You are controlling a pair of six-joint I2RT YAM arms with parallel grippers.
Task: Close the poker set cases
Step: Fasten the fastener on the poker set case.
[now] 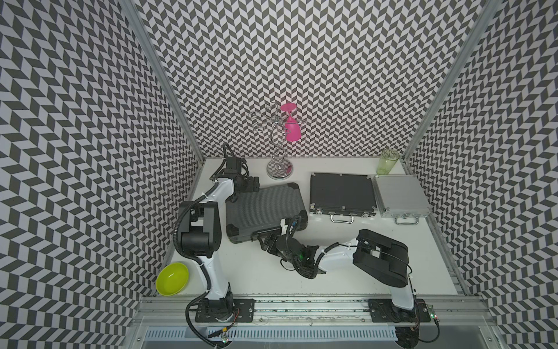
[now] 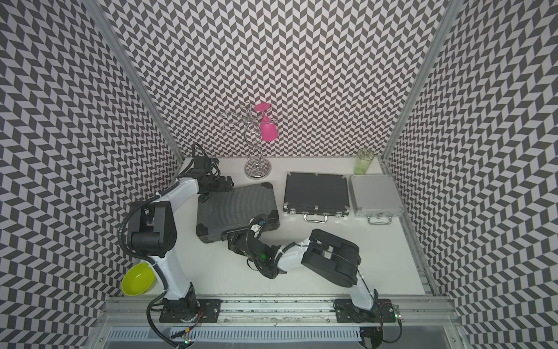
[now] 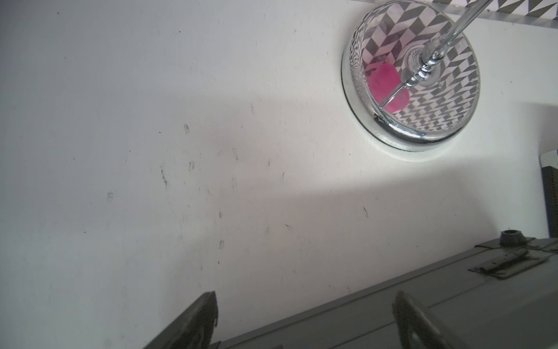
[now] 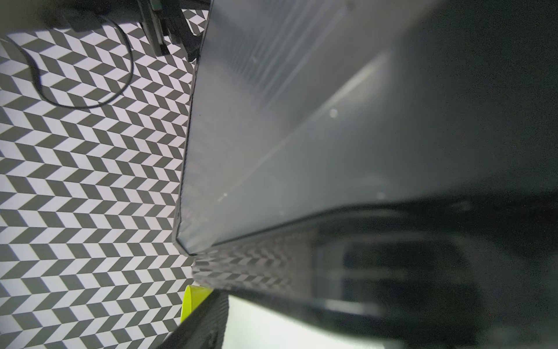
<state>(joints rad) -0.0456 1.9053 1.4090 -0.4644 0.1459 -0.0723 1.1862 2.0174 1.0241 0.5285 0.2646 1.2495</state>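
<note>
White desk: far half crowded, near half mostly open.
Ribbed dark-grey case, shut, sits skewed centre-left; left pincer spread at its far corner, right pincer against its near edge, both pincers open. Flat black case and silver case, both shut, lie side by side by the right wall.

Left arm stretches forward with left gripper spread wide; right arm folds inward, right gripper low.
</note>
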